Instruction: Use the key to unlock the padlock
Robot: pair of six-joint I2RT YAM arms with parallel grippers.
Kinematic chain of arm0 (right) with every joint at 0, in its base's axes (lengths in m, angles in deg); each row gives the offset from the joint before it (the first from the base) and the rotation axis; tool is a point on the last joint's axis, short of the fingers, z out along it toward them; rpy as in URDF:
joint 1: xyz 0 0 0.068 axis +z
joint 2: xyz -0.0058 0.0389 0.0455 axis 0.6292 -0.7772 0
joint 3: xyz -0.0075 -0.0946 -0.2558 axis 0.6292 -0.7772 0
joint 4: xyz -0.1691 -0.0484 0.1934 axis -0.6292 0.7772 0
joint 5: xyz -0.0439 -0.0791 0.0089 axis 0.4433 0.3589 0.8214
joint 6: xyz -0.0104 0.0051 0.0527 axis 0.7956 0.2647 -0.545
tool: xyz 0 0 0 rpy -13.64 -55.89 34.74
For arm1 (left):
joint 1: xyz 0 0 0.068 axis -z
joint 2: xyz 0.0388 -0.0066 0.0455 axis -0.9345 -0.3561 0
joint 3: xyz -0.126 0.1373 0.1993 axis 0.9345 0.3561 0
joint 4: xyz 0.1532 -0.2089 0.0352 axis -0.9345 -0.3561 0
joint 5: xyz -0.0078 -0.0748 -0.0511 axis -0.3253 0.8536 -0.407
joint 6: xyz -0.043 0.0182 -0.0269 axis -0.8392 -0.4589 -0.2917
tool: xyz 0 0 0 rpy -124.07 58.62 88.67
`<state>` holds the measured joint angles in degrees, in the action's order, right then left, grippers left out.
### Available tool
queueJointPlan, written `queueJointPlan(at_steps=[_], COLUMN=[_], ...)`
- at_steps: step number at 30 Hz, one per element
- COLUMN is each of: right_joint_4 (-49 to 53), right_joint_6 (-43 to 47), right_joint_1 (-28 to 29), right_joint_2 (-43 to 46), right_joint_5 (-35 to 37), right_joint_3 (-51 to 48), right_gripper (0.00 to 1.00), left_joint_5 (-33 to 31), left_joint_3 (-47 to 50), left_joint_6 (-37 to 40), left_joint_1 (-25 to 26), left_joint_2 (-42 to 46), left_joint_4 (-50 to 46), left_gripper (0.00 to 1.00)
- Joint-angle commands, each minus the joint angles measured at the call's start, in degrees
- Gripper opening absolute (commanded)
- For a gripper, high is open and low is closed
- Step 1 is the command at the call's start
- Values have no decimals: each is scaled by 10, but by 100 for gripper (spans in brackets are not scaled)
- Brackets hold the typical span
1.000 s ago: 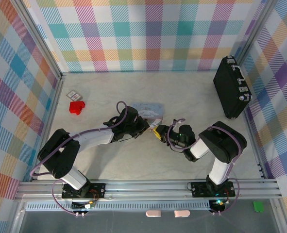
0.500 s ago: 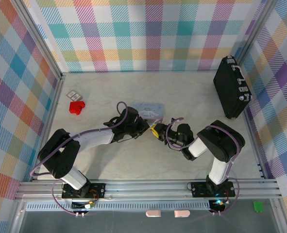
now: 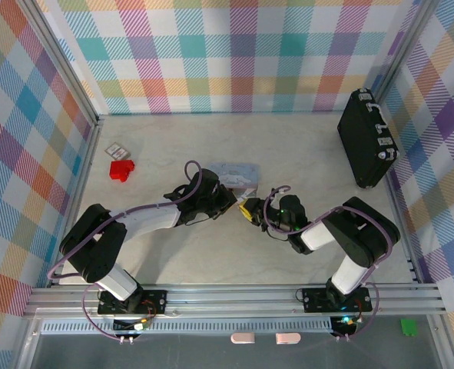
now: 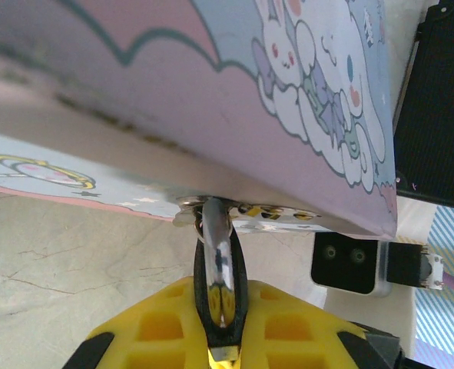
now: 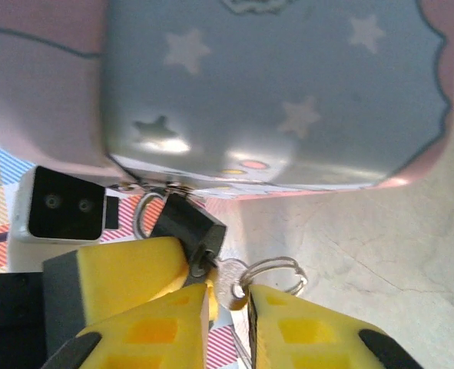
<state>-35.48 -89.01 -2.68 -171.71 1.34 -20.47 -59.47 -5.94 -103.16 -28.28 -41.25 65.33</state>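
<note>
Padlock (image 5: 187, 221) hangs from the hasp (image 4: 187, 204) at the edge of the pale blue tin (image 5: 288, 92). My left claw (image 4: 220, 327) is closed tight on it, silvery shackle (image 4: 217, 257) showing between my yellow pads (image 4: 157, 327). My right claw (image 5: 228, 306) is part open around the key (image 5: 225, 283), blade touching the bottom of the dark lock body.

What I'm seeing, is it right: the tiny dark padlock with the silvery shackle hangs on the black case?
Not the black case: the tiny dark padlock with the silvery shackle hangs on the pale blue cartoon-printed tin, as the right wrist view shows.
</note>
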Motion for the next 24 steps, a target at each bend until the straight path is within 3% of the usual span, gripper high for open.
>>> queueJointPlan(at_steps=[1,19,24], right_joint_4=[34,14,19], right_joint_6=[10,1,8], right_joint_1=[3,5,4], right_joint_2=[21,6,10], right_joint_5=[11,-1,3], right_joint_3=[3,33,35], right_gripper=[24,19,10], left_joint_5=[-3,1,1], left_joint_3=[-14,-14,-13], left_joint_6=[2,-8,-8], left_joint_1=[6,24,33], left_joint_2=[11,13,12], left_joint_4=[30,39,34], left_gripper=[0,0,0])
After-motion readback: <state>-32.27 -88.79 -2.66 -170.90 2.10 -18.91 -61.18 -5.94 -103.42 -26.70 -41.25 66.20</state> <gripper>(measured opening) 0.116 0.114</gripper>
